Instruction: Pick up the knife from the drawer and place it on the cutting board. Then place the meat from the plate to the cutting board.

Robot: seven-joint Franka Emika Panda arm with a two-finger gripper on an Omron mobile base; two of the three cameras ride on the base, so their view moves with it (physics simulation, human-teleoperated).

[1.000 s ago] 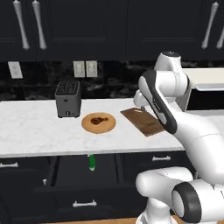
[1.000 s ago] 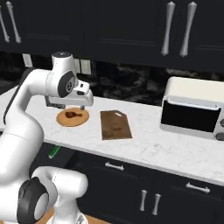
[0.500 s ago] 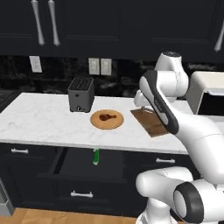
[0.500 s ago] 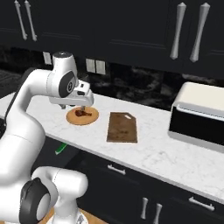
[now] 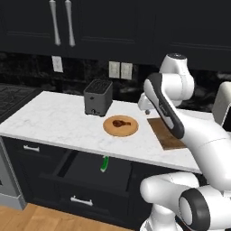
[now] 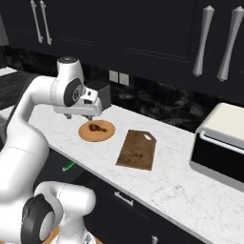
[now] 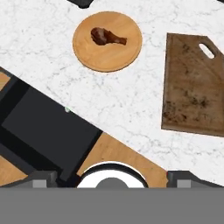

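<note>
The round tan plate (image 5: 120,126) lies on the marble counter with the dark reddish meat (image 5: 119,122) on it. To its right lies the brown cutting board (image 5: 168,134), partly behind my arm. Below the counter edge the black drawer (image 5: 85,168) stands pulled out, and the green-handled knife (image 5: 104,164) lies inside near the middle of its back. My gripper (image 6: 79,116) hangs open and empty above the counter, just beside the plate (image 6: 96,130). In the hand view the plate (image 7: 107,41), the meat (image 7: 107,36), the board (image 7: 193,85) and the drawer (image 7: 46,131) all lie below the wide-apart fingertips (image 7: 41,178).
A black toaster (image 5: 98,97) stands behind the plate to the left. A white toaster oven (image 6: 221,143) sits at the counter's right end. Black upper cabinets with silver handles (image 5: 55,22) hang above. A stove top (image 5: 11,95) adjoins the counter at the far left.
The whole scene has slid to the right in both base views, so the camera has moved left. The pulled-out drawer and the knife still show. The gripper stays open.
</note>
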